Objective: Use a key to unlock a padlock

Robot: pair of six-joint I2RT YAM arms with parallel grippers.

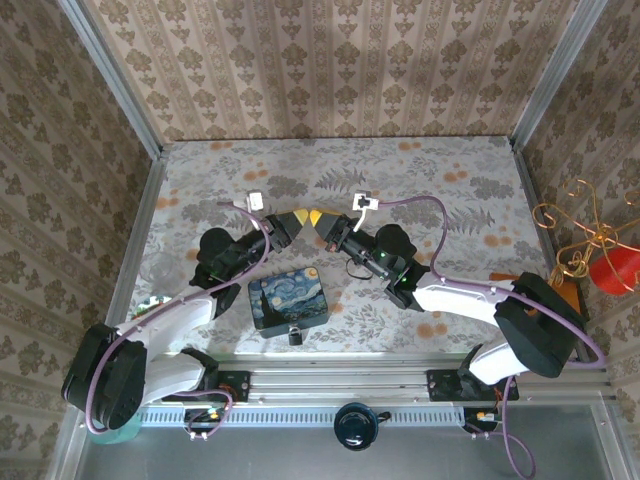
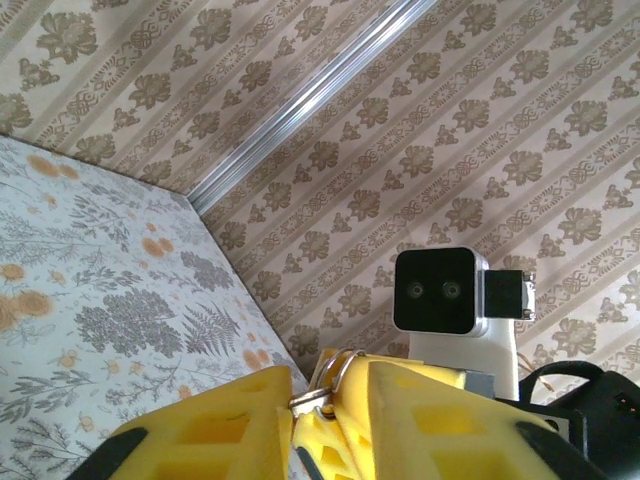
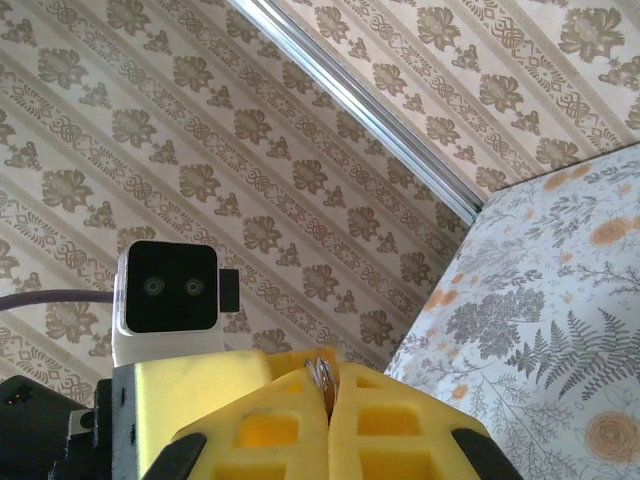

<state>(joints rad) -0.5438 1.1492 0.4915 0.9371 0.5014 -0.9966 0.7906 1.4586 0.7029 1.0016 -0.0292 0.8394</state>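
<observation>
- The right jaws are pressed together on the key [image 3: 320, 372], which is pinched between the yellow fingers [image 3: 400, 425].
- The left jaws are held tip to tip with the right jaws. A small gap is seen with the key's metal in it. Whether it is gripped by the left jaws cannot be told.
- The padlock [image 1: 296, 335] is laid on the bench [image 1: 450, 200], just by the near edge of the blue tin [image 1: 289, 300].

No readable text, label, brand, number or sign anywhere.
</observation>
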